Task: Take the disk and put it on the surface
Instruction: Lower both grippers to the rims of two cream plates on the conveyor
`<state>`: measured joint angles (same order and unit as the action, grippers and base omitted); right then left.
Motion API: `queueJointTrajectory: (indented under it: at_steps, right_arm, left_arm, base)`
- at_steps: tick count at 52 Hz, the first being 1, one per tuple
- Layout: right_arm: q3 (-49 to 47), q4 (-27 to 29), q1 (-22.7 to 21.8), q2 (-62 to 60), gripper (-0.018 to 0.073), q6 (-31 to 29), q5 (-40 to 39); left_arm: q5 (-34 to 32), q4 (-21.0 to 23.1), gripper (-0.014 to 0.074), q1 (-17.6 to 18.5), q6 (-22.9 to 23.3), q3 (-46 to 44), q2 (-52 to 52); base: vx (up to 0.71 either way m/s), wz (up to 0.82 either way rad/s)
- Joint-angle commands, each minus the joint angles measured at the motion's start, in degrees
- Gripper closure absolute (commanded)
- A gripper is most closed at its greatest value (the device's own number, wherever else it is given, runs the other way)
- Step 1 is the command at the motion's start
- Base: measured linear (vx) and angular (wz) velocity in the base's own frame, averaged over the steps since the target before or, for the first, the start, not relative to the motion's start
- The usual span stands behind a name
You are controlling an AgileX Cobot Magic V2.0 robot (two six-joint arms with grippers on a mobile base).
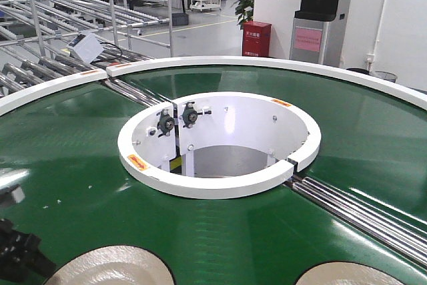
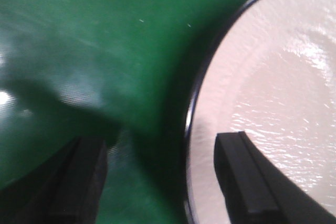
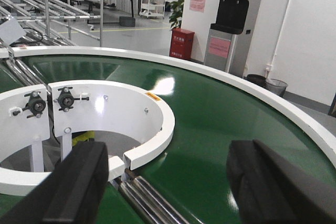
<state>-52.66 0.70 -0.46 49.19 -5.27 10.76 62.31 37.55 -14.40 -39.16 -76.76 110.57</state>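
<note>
Disk (image 2: 273, 87), pale round glossy plate with dark rim, flat on green ring-shaped conveyor belt (image 2: 79, 35), left gripper (image 2: 160, 142) wide open, holding nothing, jaws straddling disk rim, right gripper (image 3: 168, 150) wide open, empty, held high, well back from white inner ring (image 3: 165, 124).

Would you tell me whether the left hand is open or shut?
Open: the left hand shows its fingers wide apart, astride the disk rim.

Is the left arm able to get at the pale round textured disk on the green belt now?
Probably yes: the left gripper has open fingers straddling the dark rim of the pale round textured disk; nothing blocks it on the green conveyor belt.
</note>
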Motion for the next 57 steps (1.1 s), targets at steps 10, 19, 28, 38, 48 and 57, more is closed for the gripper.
queueJointTrajectory:
  at_steps: [10, 19, 28, 38, 48, 57]
  right_arm:
    - [-2.1, -0.7, -0.4, 0.0, 0.0037, -0.6, -5.2]
    - [-2.1, -0.7, -0.4, 0.0, 0.0037, -0.6, -5.2]
    - [-2.1, -0.2, -0.4, 0.0, 0.0037, -0.6, -5.2]
    - [-2.1, -0.2, -0.4, 0.0, 0.0038, -0.6, -5.1]
    - [-2.1, -0.2, -0.4, 0.0, 0.0038, -0.6, -4.7]
    - [-2.1, -0.2, -0.4, 0.0, 0.0038, -0.6, -4.4]
  left_arm:
    - [3.3, 6.1, 0.0057, 5.4, -2.7, -1.0, 0.3]
    - [3.6, 6.5, 0.0108, 7.3, -2.9, -0.7, 1.0]
    - [5.5, 8.6, 0.0448, 7.6, -2.9, -0.7, 1.0]
    - [6.4, 11.6, 0.0606, 7.6, -3.0, -0.7, 1.0]
    - [7.2, 16.4, 0.0606, 7.6, -4.1, -0.7, 1.0]
    - [9.0, 22.0, 0.0606, 7.6, -4.7, -0.8, 1.0]
  base:
    - [0.0, 0.0]
    - [0.0, 0.0]
    - [0.0, 0.0]
    - [0.0, 0.0]
    - [0.0, 0.0]
    - [0.0, 0.0]
